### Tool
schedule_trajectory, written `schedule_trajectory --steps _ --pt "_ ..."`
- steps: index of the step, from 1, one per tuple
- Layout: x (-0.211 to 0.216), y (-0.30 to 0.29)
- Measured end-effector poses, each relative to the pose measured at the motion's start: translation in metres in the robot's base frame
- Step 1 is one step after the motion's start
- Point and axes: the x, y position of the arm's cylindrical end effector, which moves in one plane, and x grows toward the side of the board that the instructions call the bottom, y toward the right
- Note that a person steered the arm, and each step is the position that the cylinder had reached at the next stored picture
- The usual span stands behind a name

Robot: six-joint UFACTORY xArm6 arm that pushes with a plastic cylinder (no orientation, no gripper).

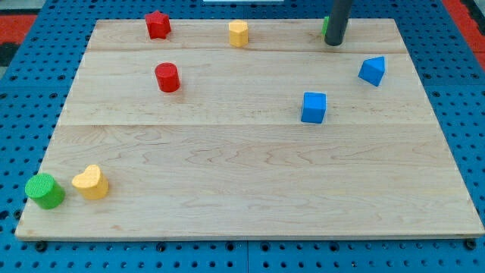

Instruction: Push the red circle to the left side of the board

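Observation:
The red circle stands in the upper left part of the wooden board. My tip rests near the view's top right, far to the right of the red circle. The rod hides most of a green block just to its left; its shape cannot be made out.
A red star and a yellow block sit along the top edge. A blue cube and a blue block lie at the right. A green circle and a yellow heart sit at the bottom left.

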Motion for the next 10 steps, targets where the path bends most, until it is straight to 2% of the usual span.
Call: schedule_trajectory --steps 1,2,3,4,6,7,8,10 --pt "0.000 0.000" --pt "0.018 -0.018" --pt "0.019 -0.109" --pt "0.059 -0.173" --pt "0.076 -0.244" --pt "0.099 -0.310" --pt "0.113 -0.338" --pt "0.119 -0.347"
